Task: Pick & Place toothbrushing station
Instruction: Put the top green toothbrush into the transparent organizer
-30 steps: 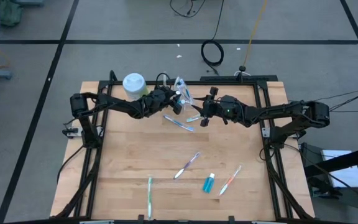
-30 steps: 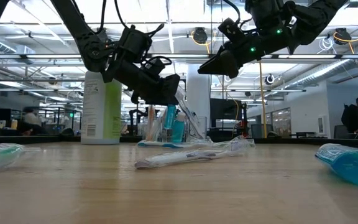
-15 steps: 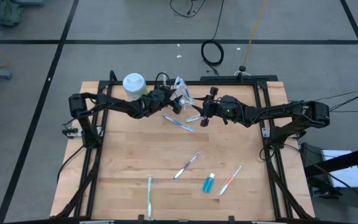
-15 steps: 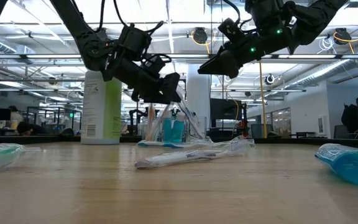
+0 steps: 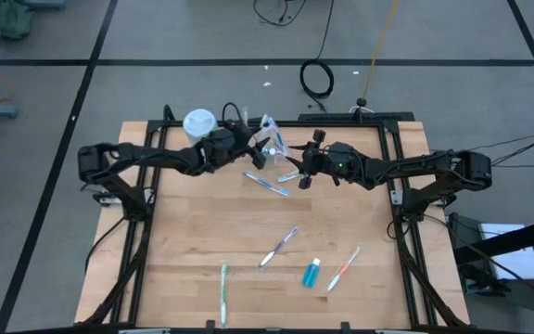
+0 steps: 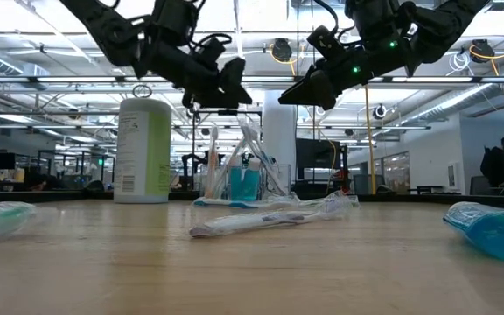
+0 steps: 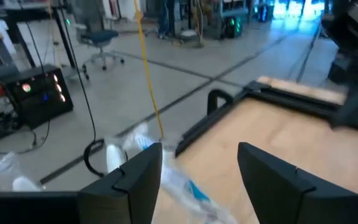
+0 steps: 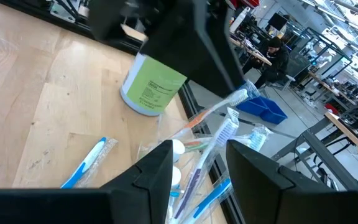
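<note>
At the top middle of the high view | left gripper [image 5: 253,154] open, empty, above clear cup [image 6: 243,181] | right gripper [image 5: 297,173] open, empty | toothbrush [image 5: 279,247] looks light, thin, slippery: grab mid-handle

Clear cup [image 8: 185,158] partly hidden behind left end effector.

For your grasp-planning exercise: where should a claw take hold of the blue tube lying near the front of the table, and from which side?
Grip the blue tube across its blue body, coming straight down from above. It lies flat on the table, clear of the toothbrushes beside it.
</note>
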Robot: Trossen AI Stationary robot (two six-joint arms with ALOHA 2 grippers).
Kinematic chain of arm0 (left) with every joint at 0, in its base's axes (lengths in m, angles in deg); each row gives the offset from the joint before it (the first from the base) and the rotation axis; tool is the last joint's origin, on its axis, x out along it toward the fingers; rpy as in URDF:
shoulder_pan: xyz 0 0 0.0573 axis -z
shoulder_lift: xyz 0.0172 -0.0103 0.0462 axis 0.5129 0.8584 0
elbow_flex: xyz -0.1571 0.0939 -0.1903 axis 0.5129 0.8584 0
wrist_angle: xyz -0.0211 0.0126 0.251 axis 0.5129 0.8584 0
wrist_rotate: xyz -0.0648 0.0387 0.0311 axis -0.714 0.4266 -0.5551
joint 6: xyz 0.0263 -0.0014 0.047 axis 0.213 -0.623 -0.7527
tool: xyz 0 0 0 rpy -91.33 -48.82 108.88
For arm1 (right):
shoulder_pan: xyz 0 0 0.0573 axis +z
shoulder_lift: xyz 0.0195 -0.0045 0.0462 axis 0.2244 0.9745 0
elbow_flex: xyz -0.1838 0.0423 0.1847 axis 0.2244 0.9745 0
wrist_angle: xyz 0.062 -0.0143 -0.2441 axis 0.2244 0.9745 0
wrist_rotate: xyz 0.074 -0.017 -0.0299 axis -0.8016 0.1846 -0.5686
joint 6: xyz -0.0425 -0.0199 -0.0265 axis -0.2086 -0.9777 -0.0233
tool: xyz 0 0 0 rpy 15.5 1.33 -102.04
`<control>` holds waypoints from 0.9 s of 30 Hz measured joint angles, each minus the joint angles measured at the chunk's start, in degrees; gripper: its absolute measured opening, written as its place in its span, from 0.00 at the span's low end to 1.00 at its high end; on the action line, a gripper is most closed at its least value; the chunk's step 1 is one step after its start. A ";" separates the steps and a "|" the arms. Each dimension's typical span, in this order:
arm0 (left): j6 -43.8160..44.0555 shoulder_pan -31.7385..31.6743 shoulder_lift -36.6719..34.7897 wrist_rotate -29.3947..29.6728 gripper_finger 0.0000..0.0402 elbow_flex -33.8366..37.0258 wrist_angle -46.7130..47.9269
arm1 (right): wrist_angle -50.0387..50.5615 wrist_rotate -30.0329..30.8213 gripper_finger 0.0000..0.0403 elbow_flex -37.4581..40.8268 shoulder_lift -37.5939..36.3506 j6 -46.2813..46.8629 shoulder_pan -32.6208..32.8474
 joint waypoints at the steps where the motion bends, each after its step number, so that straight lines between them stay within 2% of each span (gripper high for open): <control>1: 0.03 0.29 -0.86 -0.01 0.52 0.02 1.72 | 0.01 0.00 0.35 0.00 0.00 0.00 0.01; 14: -0.10 5.83 -4.98 0.09 0.43 0.02 12.81 | -0.80 -0.16 0.35 0.00 0.00 1.51 0.13; 21: 4.24 7.51 -5.09 -1.45 0.42 0.02 17.13 | -3.38 -7.20 0.35 0.00 0.02 4.42 1.67; 27: 4.87 8.84 -5.09 -1.50 0.42 0.04 20.06 | 0.97 -7.47 0.35 0.00 0.02 5.94 4.27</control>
